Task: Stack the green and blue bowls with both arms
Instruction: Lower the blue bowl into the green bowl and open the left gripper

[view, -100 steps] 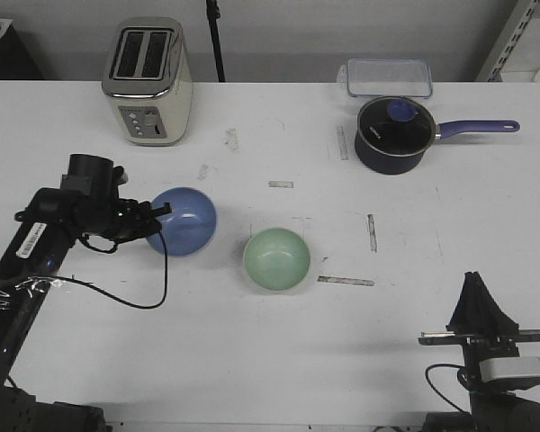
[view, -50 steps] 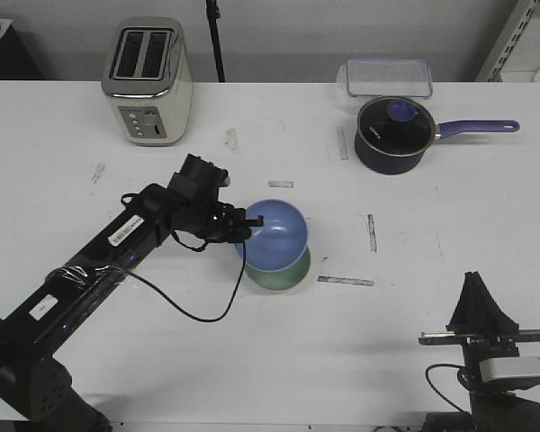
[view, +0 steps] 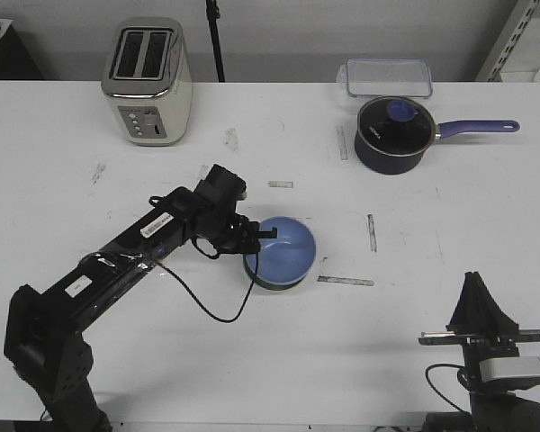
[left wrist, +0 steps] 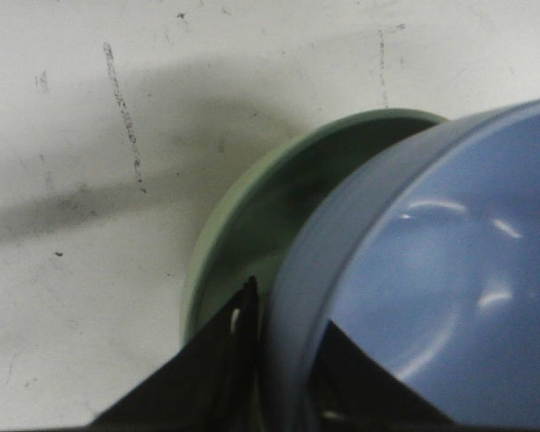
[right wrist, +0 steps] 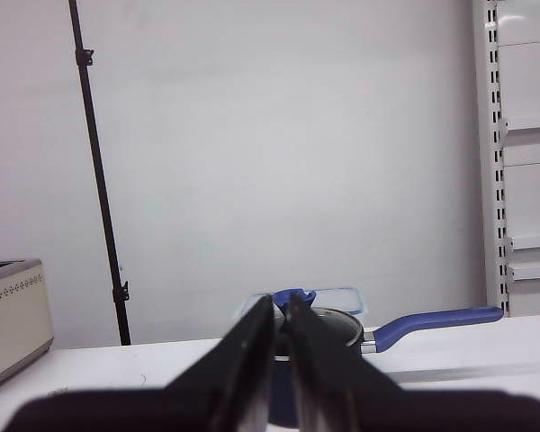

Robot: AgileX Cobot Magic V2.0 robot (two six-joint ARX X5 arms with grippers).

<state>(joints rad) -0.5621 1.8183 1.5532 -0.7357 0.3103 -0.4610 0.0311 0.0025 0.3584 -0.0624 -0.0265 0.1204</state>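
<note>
Nearest me, the right gripper [view: 473, 290] sits parked at the surface's [view: 252, 360] near edge, pressed together on nothing. Mid-surface, the left gripper [view: 259, 236] pinches the blue bowl's [view: 286, 249] rim, that bowl sitting inside the green bowl [left wrist: 252, 225] whose rim peeks out beneath. I'd say the stacking is nearly done; only release remains. Farther back sits the pot.
</note>
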